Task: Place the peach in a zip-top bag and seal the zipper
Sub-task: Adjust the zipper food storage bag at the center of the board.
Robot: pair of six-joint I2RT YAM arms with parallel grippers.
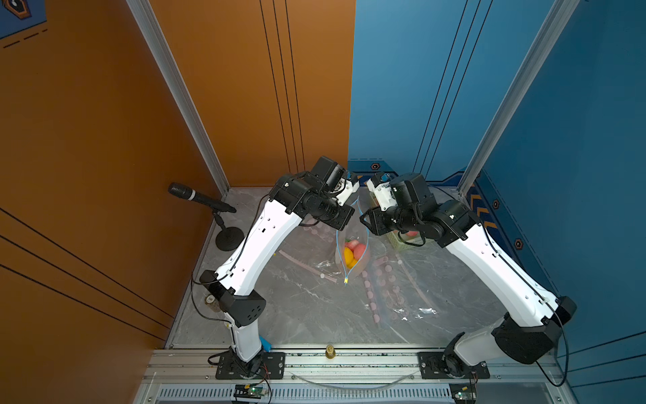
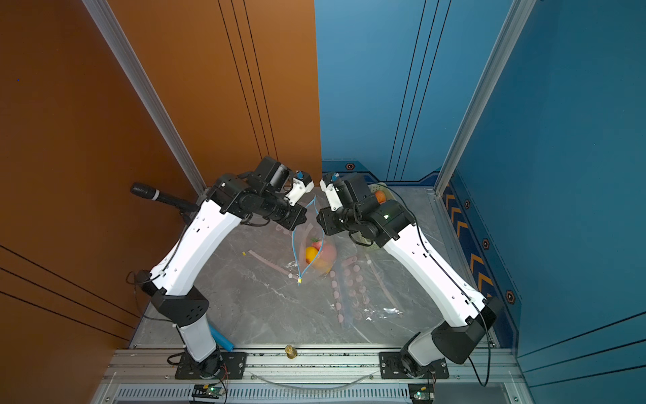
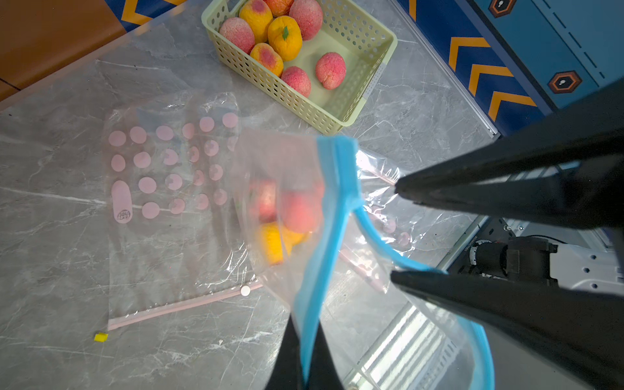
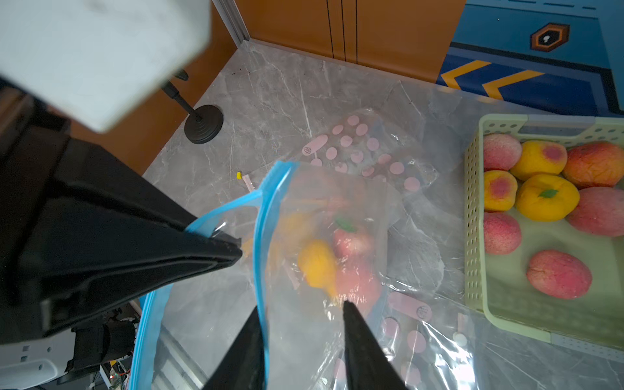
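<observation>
Left gripper (image 4: 236,248) pinches the blue top edge (image 4: 270,189) of the clear plastic bag (image 4: 337,192). Right gripper (image 4: 302,307) has its jaws apart, one on each side of the other edge.

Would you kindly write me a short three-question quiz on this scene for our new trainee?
1. True or false: the clear zip-top bag with the blue zipper is already sealed.
2. The left pincer is: A open; B shut on the bag's blue rim; C shut on a peach.
3. What does the pale green perforated plastic basket hold?
Key: 1 false, its mouth gapes; 2 B; 3 pink and yellow peaches.
</observation>
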